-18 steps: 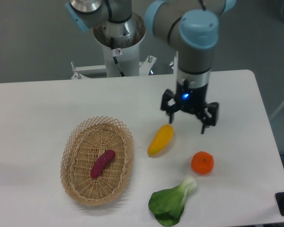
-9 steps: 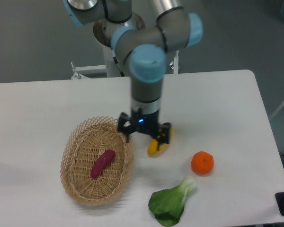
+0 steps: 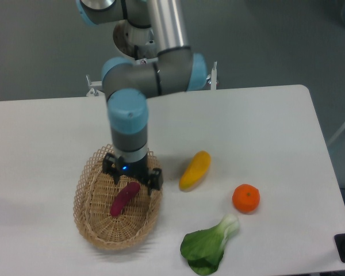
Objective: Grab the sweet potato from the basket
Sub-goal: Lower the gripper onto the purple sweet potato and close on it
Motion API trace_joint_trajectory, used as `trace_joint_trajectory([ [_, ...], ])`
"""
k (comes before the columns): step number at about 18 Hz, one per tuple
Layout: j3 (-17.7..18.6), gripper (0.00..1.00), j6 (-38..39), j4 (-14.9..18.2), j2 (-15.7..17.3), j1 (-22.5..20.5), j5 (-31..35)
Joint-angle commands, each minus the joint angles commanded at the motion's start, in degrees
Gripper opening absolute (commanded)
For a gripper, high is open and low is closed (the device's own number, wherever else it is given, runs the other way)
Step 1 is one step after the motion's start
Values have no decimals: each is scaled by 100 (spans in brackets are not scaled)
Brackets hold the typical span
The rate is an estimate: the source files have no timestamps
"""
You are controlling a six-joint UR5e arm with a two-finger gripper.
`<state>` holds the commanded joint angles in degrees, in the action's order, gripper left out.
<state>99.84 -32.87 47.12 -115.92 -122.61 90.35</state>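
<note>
The magenta-purple sweet potato [image 3: 123, 199] lies slanted inside the oval wicker basket [image 3: 92, 218] at the table's front left. My gripper [image 3: 132, 179] hangs over the basket, just above the upper end of the sweet potato. Its two fingers are spread apart, one on each side of that end, and hold nothing.
A yellow-orange squash-like fruit [image 3: 195, 170] lies just right of the basket. An orange [image 3: 245, 198] sits further right. A green leafy bok choy [image 3: 209, 245] lies near the front edge. The robot base [image 3: 144, 43] stands behind the table.
The arm has swung left from above the yellow fruit to over the basket. The gripper has stayed open. The produce has not moved.
</note>
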Motion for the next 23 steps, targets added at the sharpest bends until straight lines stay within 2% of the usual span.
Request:
trace_joint_trajectory([
  [2, 9, 100, -53, -123, -106, 27, 9],
  [9, 0, 99, -123, -132, -195, 62, 26],
  [10, -17, 89, -123, -133, -203, 62, 27],
  [11, -9, 71, -141, -133, -195, 62, 27],
  [12, -9, 49, -193, -124, -186, 62, 18],
  [13, 0, 39, -263, -124, -186, 62, 18],
  [23, 0, 28, -413, -115, -124, 62, 18],
])
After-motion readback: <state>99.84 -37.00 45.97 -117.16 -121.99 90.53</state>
